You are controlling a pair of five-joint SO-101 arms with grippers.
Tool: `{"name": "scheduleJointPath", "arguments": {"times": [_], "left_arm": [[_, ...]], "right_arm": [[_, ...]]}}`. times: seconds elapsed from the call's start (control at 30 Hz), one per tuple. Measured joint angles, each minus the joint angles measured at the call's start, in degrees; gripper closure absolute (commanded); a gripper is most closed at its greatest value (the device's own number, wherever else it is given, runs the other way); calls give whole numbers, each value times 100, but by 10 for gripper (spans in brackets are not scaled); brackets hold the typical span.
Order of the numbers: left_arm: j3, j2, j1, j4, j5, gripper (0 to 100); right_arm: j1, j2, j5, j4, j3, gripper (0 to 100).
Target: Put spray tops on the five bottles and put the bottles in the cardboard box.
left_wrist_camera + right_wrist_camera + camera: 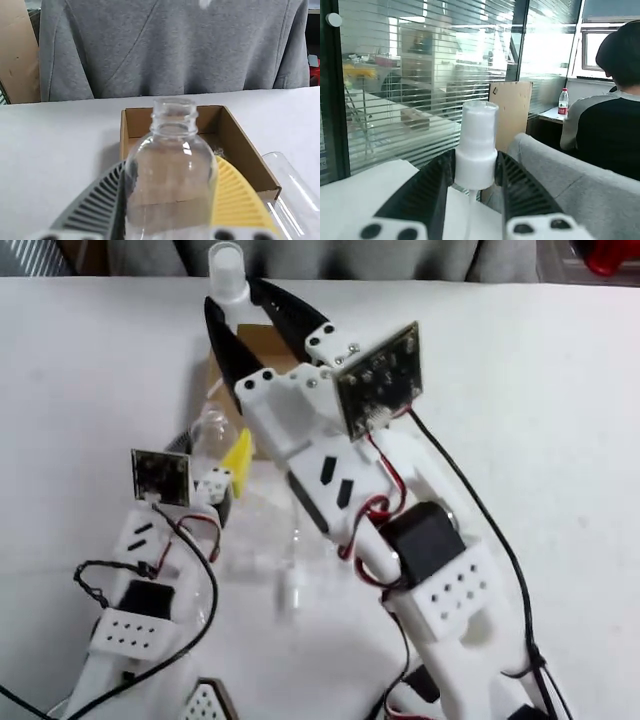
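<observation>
White worktop (560, 360), flat and plain. Grey soft seat back (170, 45) just behind it. Glass wall with blinds (395, 75) past that, office room with shelves seen through slats. Bright window (550, 45) far off. Brown board (512, 112) standing upright near far desk (552, 115).

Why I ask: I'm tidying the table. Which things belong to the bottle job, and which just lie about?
Job: clear bottle, spray top, cardboard box, second bottle lying down.
Lying about: cardboard sheet, water bottle.
</observation>
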Motion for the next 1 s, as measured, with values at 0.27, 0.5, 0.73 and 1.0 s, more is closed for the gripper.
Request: {"name": "scheduleJointPath", "arguments": {"times": [0.27, 0.5, 0.73, 1.0], "left_arm": [[0, 0, 0, 0, 0, 978], [0, 0, 0, 0, 0, 978], [0, 0, 0, 0, 0, 978], [0, 0, 0, 0, 0, 978]], "right_arm": [[237, 668, 18, -176, 0, 984], [255, 668, -185, 97, -114, 984], [255, 870, -246, 563, -475, 984], [246, 1099, -264, 563, -484, 984]]}}
